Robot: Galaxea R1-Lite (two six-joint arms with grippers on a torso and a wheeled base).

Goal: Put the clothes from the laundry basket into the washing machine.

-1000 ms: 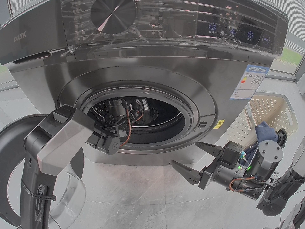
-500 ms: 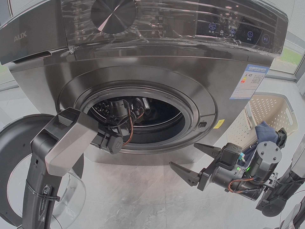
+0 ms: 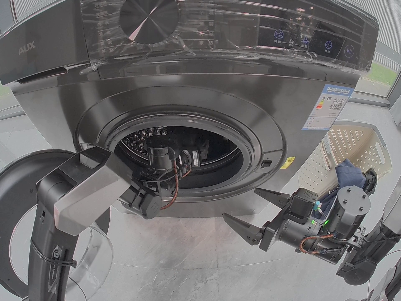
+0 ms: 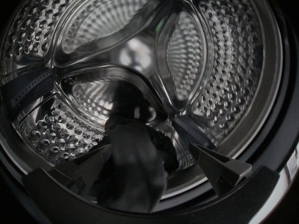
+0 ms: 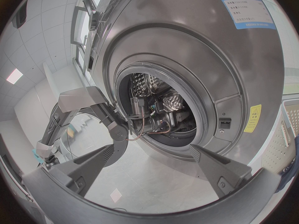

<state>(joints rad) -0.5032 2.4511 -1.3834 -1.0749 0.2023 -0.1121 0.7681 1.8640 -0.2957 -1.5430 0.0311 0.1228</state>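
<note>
My left gripper (image 4: 149, 146) is open inside the mouth of the washing machine (image 3: 259, 105), looking into the steel drum (image 4: 130, 53). A dark garment (image 4: 137, 165) lies over the drum's lower lip between the spread fingers, which are not closed on it. The left arm's wrist (image 3: 167, 159) sits in the round opening. Low in front of the machine, right of the opening, my right gripper (image 3: 255, 212) hangs open with nothing between its fingers. A blue garment (image 3: 347, 173) hangs on the cream laundry basket (image 3: 363, 145) at the right.
The machine's door (image 3: 16, 214) is swung open at the left, beside my left arm. Grey floor tiles (image 3: 188, 251) lie open in front of the machine. The basket stands tight against the machine's right side, behind my right arm.
My left arm's elbow has dropped lower and its wrist has shifted a little to the right within the drum opening. The right arm has barely moved.
</note>
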